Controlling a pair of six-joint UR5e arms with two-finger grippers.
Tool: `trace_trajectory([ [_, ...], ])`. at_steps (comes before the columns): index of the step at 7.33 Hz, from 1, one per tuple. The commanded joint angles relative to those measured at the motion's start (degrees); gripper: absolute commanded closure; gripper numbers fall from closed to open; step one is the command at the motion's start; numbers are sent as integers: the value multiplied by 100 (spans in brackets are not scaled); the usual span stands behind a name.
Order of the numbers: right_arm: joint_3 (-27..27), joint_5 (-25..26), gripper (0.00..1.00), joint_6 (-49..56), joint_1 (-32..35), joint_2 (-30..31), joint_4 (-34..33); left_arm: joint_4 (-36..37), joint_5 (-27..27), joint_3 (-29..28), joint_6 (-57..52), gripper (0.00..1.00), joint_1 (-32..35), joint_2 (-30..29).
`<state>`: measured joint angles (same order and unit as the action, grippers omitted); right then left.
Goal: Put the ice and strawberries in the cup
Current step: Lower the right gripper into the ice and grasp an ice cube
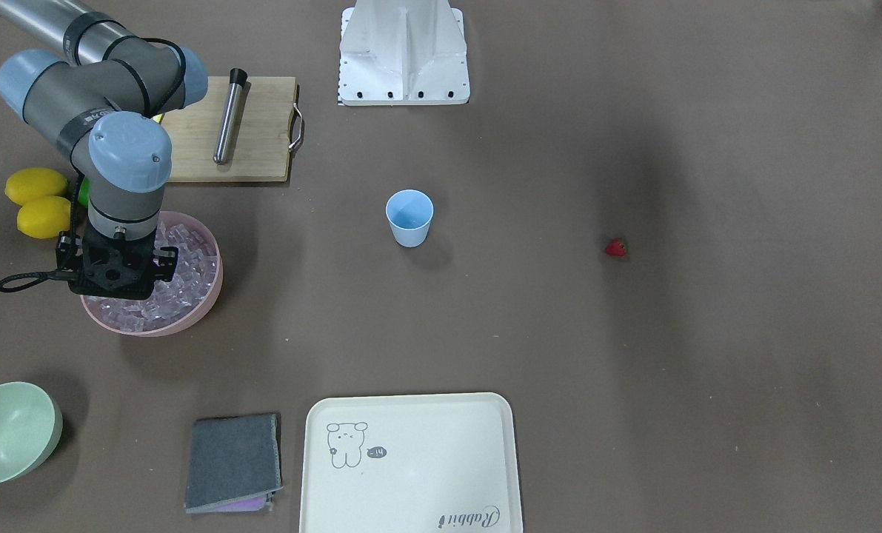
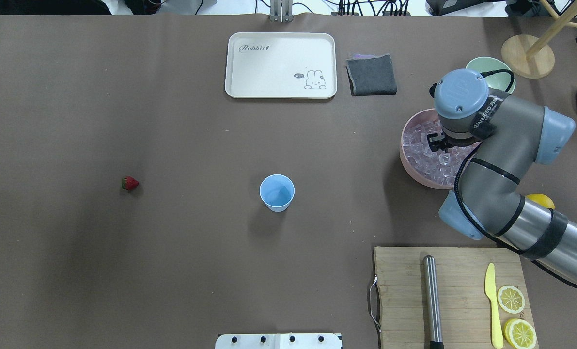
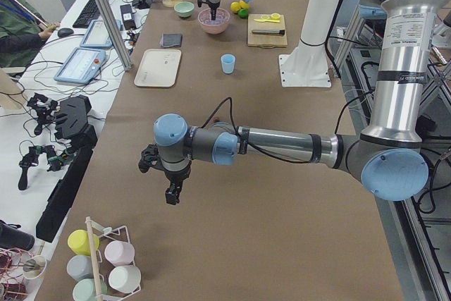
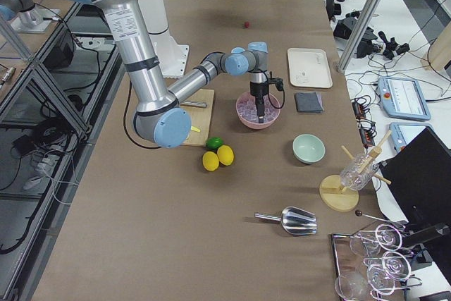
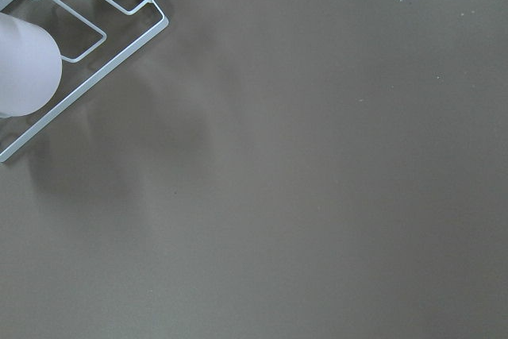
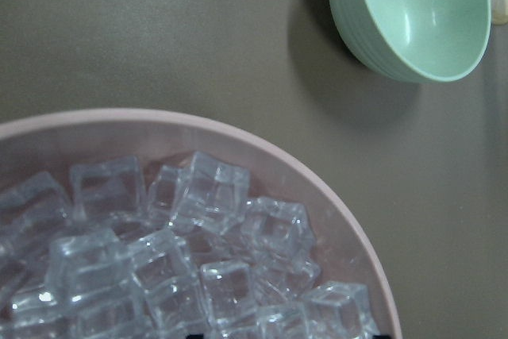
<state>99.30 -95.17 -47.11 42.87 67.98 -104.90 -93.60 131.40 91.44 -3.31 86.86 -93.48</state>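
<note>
The ice [image 6: 190, 260] is a heap of clear, glassy cubes piled to the brim of the pink bowl [image 1: 215, 285] on the robot's right side of the table [image 1: 559, 370], and none of it is in the cup [image 2: 277, 193]. That cup is a plain light-blue tumbler, tapered, upright and open-mouthed, alone at mid-table with nothing visible inside it. Over on the robot's left lies the single small red strawberry [image 2: 130, 183], green cap and all, on the bare surface and well apart from the cup. The right arm is folded over the pink bowl with its wrist angled down, and the right gripper [image 4: 259, 113] reaches down among the cubes. Its own camera sits just over the ice, with the pale green bowl [image 6: 413, 13] beyond the rim. Two dark tips peek in at the bottom edge of that view, set wide apart with cubes between them, so the jaws stand apart and nothing is clamped. Whether they touch the ice is hard to say. The left arm lies stretched long and low along the robot's left end of the table, with the left gripper [image 3: 171, 197] pointing down above bare surface near a white wire rack [image 5: 111, 65] of pale cups. It shows only from the side, so I cannot tell whether it is parted or closed.
</note>
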Motion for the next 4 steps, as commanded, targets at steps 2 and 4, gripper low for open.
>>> trace_trajectory([
  [2, 2, 16, 29, 0, 11, 13, -12, 0, 0, -4, 5, 2, -3, -12],
  [4, 28, 16, 29, 17, 29, 4, -108, 0, 0, -4, -3, 2, -3, -3],
])
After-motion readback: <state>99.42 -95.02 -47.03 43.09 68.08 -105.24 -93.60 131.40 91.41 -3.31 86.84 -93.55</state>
